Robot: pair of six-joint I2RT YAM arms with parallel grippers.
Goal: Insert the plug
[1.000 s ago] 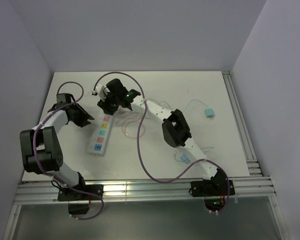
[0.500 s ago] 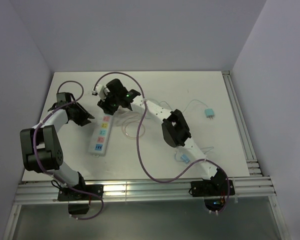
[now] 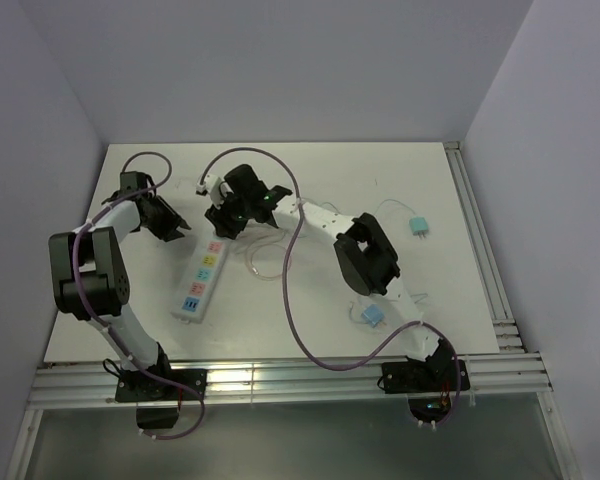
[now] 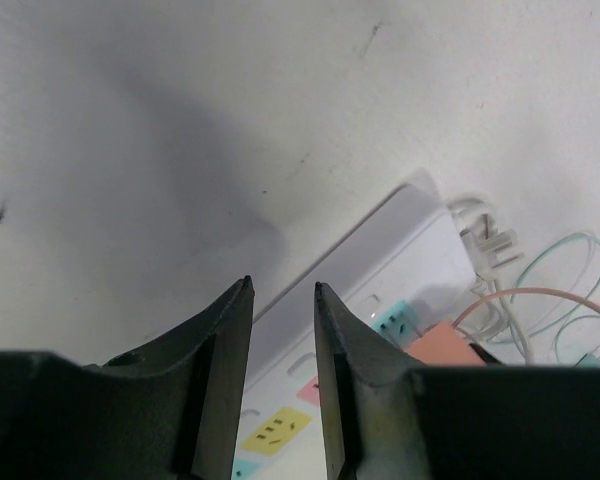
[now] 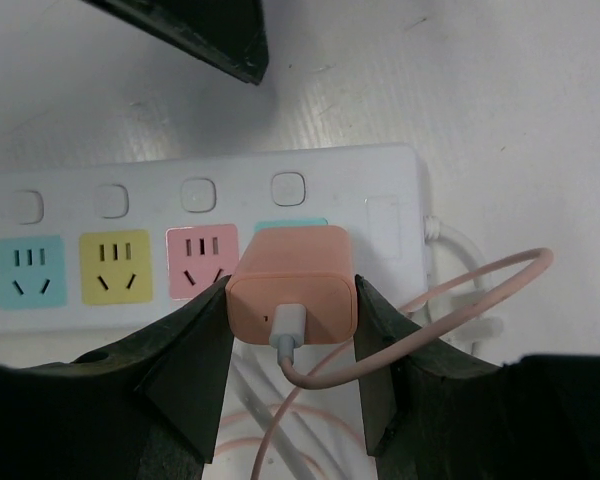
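Observation:
The orange plug (image 5: pixel 291 285) sits squeezed between my right gripper's (image 5: pixel 291 300) two dark fingers, its pinkish cable curling off to the right. It stands over the teal socket at the cord end of the white power strip (image 5: pixel 130 205), hiding most of that socket; its prongs are hidden. From above, the right gripper (image 3: pixel 223 222) is at the far end of the strip (image 3: pixel 202 280). My left gripper (image 4: pixel 282 290) is open with nothing between its fingers, hovering by the strip's (image 4: pixel 380 265) long edge, left of the orange plug (image 4: pixel 445 345).
A teal plug (image 3: pixel 417 226) with a thin cable lies at the right, and a blue plug (image 3: pixel 371 316) lies near the right arm's base. Loops of pink cable (image 3: pixel 265 258) lie beside the strip. A purple cable (image 3: pixel 292 300) hangs along each arm.
The right arm has swung slightly to the right with the plug still held. The left gripper moved a little farther from the bases, and the strip's near end shifted.

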